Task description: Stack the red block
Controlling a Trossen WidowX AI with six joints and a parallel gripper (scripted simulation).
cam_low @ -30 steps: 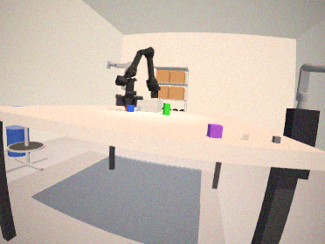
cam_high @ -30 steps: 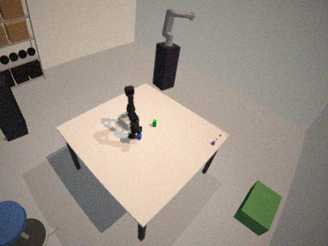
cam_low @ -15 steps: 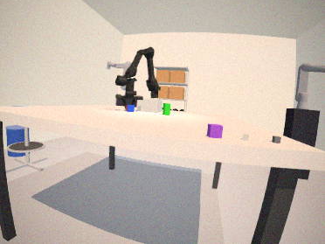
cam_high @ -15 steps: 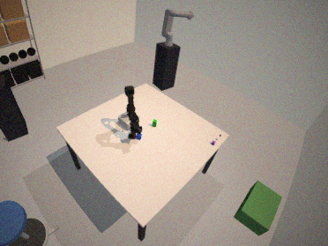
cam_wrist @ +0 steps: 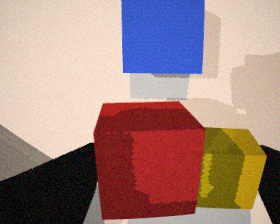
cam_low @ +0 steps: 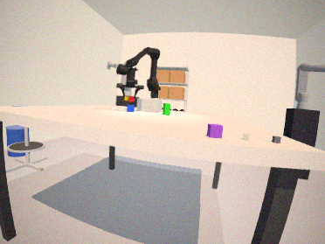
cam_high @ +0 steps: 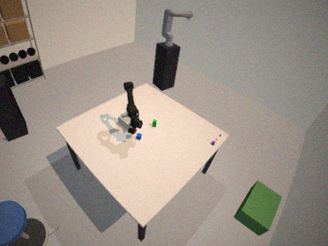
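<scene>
I am keeping the gripper (cam_high: 136, 128) (cam_low: 129, 96) (cam_wrist: 176, 155) with its fingers closed, and between them the red block (cam_high: 135, 130) (cam_low: 131, 100) (cam_wrist: 150, 165) is sitting beside a yellow block (cam_low: 126, 98) (cam_wrist: 230, 167). I am seeing a blue block (cam_high: 138, 136) (cam_low: 130, 108) (cam_wrist: 162, 37) near them. The green tower (cam_high: 154, 123) (cam_low: 166, 109) is standing apart, without the red block on its top.

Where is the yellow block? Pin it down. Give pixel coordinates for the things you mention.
In the wrist view, the yellow block (cam_wrist: 232, 172) (cam_low: 126, 99) sits immediately right of the red block (cam_wrist: 165, 165) (cam_low: 131, 99), below the blue block (cam_wrist: 163, 37) (cam_low: 130, 108).
</scene>
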